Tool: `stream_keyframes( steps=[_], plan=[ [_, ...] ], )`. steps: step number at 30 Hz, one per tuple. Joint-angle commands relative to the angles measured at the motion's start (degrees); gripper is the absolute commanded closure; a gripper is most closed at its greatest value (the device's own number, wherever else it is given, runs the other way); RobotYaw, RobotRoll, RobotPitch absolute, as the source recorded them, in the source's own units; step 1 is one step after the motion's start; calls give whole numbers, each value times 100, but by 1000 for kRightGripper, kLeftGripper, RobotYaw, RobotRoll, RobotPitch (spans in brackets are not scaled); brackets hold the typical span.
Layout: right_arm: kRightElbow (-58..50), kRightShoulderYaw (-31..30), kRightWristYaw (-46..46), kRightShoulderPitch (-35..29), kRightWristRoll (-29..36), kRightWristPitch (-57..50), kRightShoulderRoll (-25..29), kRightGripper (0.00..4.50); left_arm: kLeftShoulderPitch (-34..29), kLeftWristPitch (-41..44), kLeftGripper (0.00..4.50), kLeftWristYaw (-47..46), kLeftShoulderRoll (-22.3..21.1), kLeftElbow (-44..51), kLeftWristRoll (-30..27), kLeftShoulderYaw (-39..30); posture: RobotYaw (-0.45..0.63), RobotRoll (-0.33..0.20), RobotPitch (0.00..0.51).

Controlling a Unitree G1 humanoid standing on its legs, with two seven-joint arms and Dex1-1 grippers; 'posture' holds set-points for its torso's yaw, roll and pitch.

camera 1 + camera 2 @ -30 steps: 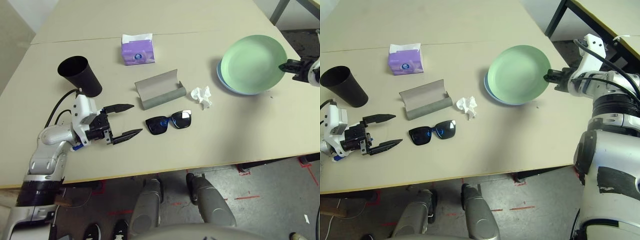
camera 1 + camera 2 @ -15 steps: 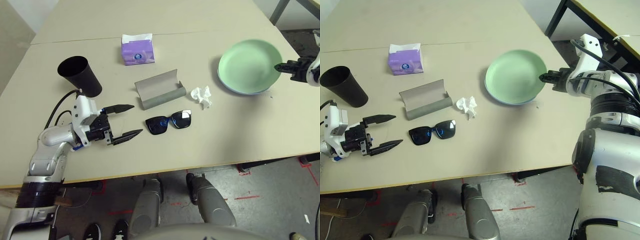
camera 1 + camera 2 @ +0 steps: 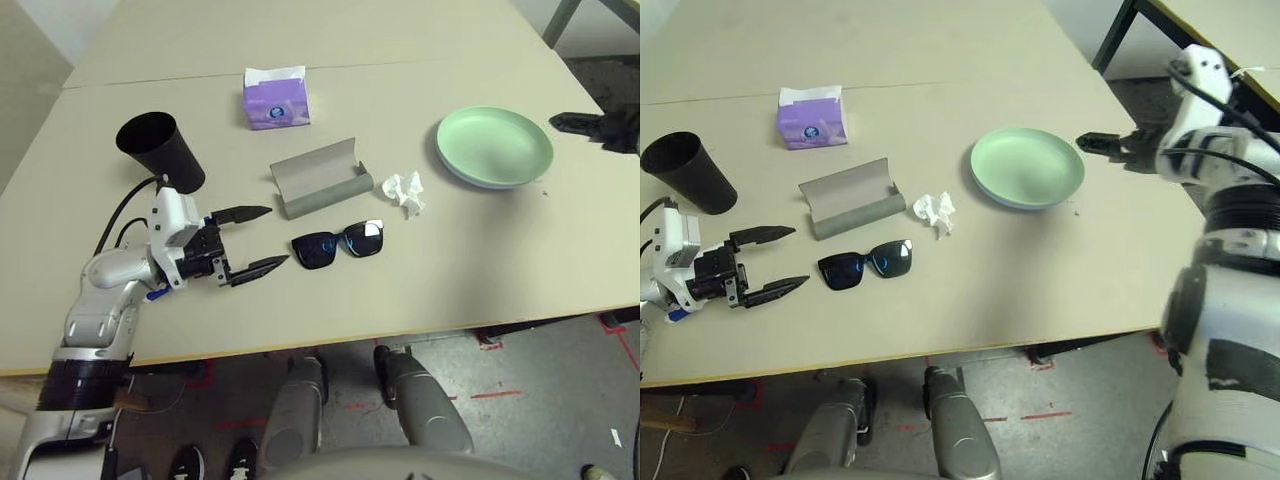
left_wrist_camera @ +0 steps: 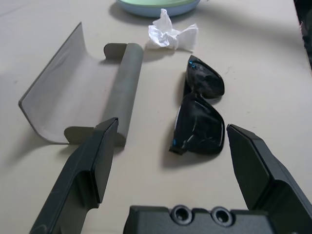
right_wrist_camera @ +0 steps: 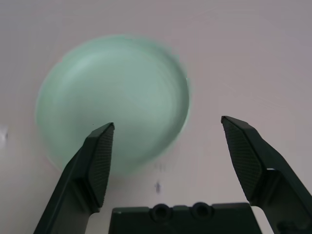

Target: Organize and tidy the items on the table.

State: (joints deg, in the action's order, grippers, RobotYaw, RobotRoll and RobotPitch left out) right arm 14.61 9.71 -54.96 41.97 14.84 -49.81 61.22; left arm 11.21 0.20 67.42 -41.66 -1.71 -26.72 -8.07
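The left gripper (image 3: 252,240) is standing with its jaws spread wide and nothing between them, low over the table (image 3: 450,260) near its front-left edge. Straight ahead of those open fingers, just to their right in the scene, the black sunglasses (image 3: 337,243) are lying lenses-up and apart from both fingertips. Their long axis is running left to right, roughly in line with the way the gripper is pointing, so the near lens is facing the gap between the fingers end-on. The grey glasses case (image 3: 320,178) is sitting open just beyond the sunglasses, a little farther from the robot, with its long axis also running left to right. The crumpled white tissue (image 3: 405,192) is lying to the right of the case, between it and the plates.

The left arm looks far nearer to the sunglasses and case than the right one, so I judge they fall to it. Its forearm is lying nearly level, reaching forward and rightward, and the black cup (image 3: 160,150) is standing just behind it.

Over on the far right, the right gripper (image 3: 1100,145) is hanging with its jaws spread and empty, just beside the green plate (image 3: 1027,167) but clear of its rim. That plate is resting flat on the light blue one beneath it.
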Motion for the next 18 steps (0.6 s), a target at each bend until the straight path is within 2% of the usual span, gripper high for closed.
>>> stream_keyframes(
  steps=[1,4,8,12,18],
  plan=[
    [-2294,878,-233,-1458,700,-748,135,39,-53,-15,0,118,-66,-84,13,-37,-170,0,251],
    [-3701,1365,45,-2580,1025,-967,-278,39,-25,-5,0,216,-101,-127,-10,-35,-182,0,253],
    [-4310,1031,652,-3209,844,-436,-944,39,48,55,0,244,-131,-201,-30,-83,-180,0,251],
    [-4225,430,1212,-3149,544,245,-1579,39,-14,98,0,204,-191,-106,-63,-183,-163,0,249],
    [-3283,-564,1796,-2677,-214,1456,-2300,39,-228,154,0,92,-245,92,-90,-356,-123,0,245]
  ],
)
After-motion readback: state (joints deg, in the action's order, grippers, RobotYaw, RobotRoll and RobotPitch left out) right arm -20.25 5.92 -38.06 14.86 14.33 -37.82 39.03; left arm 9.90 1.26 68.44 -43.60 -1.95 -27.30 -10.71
